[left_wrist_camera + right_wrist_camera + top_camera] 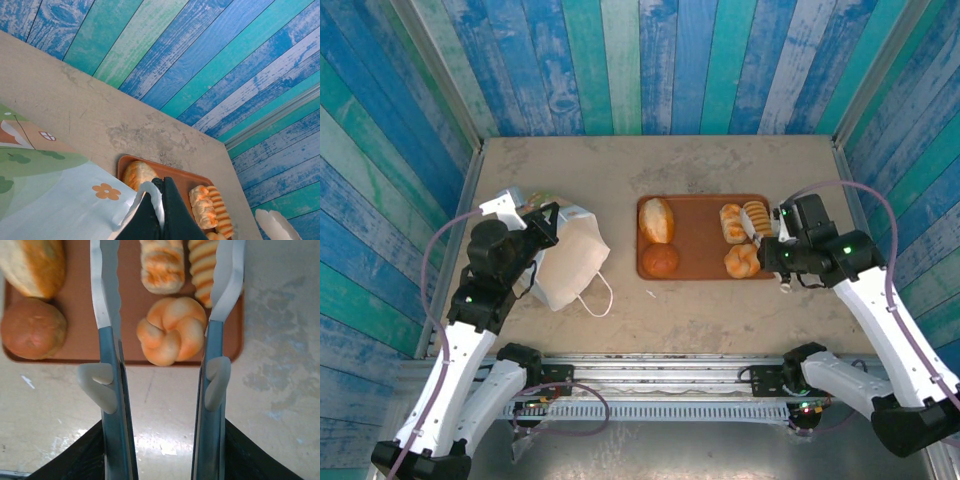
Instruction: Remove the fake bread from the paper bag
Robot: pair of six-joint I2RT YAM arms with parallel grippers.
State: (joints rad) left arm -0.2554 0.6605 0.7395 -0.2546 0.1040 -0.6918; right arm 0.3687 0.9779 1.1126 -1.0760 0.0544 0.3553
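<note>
Nearest you, your right hand [167, 270] hangs open over the near edge of the brown tray [700, 235]. Its fingers [104, 290] hang well above a knotted roll [172, 330] without touching it. Your left hand [161, 200] is closed on the white rim of the paper bag [570, 262], which it holds up toward the left edge of the tabletop [650, 160].

Five pieces of bread sit on the tray at the middle of the tabletop. The knotted roll and a round brown bun [660, 261] are on its near side, and a pale oval loaf [657, 220] and two ridged rolls [731, 222] are on its far side. You cannot see into the bag from here, so you cannot tell whether a piece is inside.

Your left pinch holds only thin paper, so a hard pull could tear the rim or let it slip free, and the mouth would fall shut. If you tip the bag steeply, anything inside may roll out toward the left edge. If you close the right hand where it hangs, you would only grab air above a roll that is already out. If you sweep it low toward the bag, you could knock bread off the tray
</note>
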